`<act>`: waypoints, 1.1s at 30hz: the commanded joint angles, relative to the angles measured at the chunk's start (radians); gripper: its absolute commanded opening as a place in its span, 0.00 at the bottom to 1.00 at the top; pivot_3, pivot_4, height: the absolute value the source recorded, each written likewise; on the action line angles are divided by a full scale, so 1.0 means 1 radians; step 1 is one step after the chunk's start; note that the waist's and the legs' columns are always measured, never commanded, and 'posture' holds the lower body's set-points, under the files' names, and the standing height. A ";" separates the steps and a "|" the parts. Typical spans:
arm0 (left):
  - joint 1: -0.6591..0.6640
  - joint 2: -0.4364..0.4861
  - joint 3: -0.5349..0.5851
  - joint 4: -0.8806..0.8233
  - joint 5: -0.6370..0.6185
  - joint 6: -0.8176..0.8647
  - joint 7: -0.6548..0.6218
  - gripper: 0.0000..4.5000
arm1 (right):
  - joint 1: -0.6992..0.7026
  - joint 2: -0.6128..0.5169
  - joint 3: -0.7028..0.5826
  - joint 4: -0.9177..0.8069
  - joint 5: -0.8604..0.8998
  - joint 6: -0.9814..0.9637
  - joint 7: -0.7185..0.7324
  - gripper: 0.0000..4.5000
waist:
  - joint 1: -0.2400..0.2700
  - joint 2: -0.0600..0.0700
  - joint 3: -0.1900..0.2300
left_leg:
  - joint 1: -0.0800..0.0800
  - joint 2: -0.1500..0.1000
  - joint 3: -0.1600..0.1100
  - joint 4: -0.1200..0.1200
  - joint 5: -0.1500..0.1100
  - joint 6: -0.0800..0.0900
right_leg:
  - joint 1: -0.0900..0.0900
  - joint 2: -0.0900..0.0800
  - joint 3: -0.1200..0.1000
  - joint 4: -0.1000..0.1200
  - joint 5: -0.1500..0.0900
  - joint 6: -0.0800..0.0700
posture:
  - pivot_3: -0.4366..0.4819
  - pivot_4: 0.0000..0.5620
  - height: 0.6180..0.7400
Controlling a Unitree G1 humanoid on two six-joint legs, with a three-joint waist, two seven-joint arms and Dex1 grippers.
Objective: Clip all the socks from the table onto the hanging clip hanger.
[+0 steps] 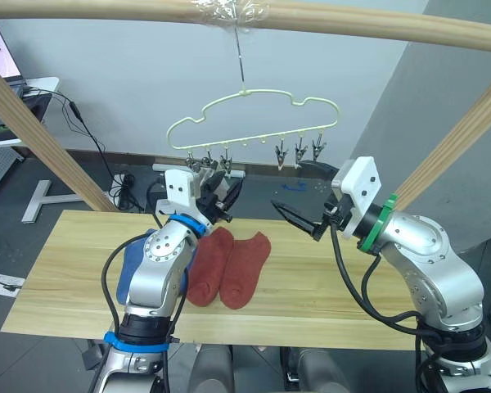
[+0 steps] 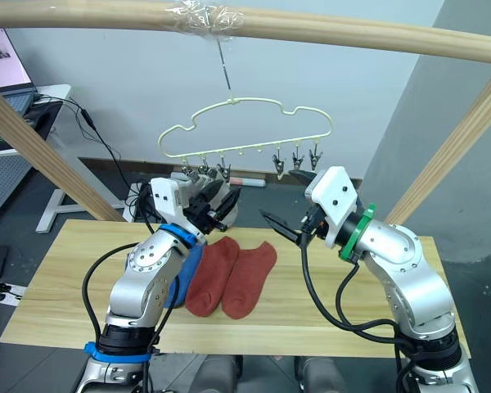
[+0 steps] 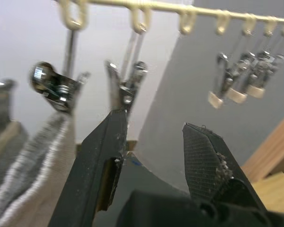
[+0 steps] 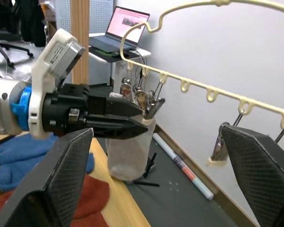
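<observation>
Under the rail: the clip hanger hangs by its hook from a round wooden rail wrapped with clear tape at that spot — pale-yellow wire, cloud-shaped outline, small metal clips along its lower bar.

Clips: three clips bunch at the hanger's left end, three more sit toward its right end, with bare loops between the two groups.

Left gripper: the left gripper is raised just below the left group of clips; its black fingers stand slightly apart with nothing between them, one fingertip right at the foot of a clip.

Grey socks: two light grey socks already hang from the left-end clips, just behind the left gripper — in the left wrist view their ribbed cuff lies beside the finger.

Right gripper: the right gripper is held above the table to the right of the left one, apart from the hanger, fingers spread wide and empty.

Rust-red socks: two rust-red socks lie side by side, touching, flat on the table near its middle.

Blue socks: blue socks lie on the table just left of the red pair, partly hidden by the left arm.

Background: a laptop stands on a side desk behind.
</observation>
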 commanded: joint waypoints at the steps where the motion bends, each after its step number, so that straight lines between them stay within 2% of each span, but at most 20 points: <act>1: -0.024 -0.009 0.013 -0.006 0.020 -0.009 0.031 0.48 | -0.027 -0.005 -0.021 -0.024 0.028 -0.018 0.002 1.00 | 0.000 0.000 -0.003 | 0.000 0.000 0.000 0.000 0.000 0.000 | 0.000 0.000 0.000 0.000 0.000 0.000 | 0.60 0.27 1.00; 12: -0.116 -0.056 0.001 0.091 0.036 -0.027 0.038 0.48 | -0.045 -0.031 -0.024 0.032 -0.003 -0.060 -0.017 1.00 | 0.003 0.000 -0.009 | 0.000 -0.001 0.000 0.000 0.001 0.001 | 0.001 0.000 0.000 0.000 0.001 0.001 | 0.61 0.29 1.00; 33: -0.159 -0.085 -0.004 0.119 0.122 -0.105 0.095 0.48 | -0.027 -0.043 -0.025 0.010 0.012 -0.033 -0.035 1.00 | 0.002 0.000 -0.009 | 0.000 -0.001 0.000 0.000 0.001 0.002 | 0.001 0.000 0.000 0.000 0.001 0.001 | 0.60 0.33 1.00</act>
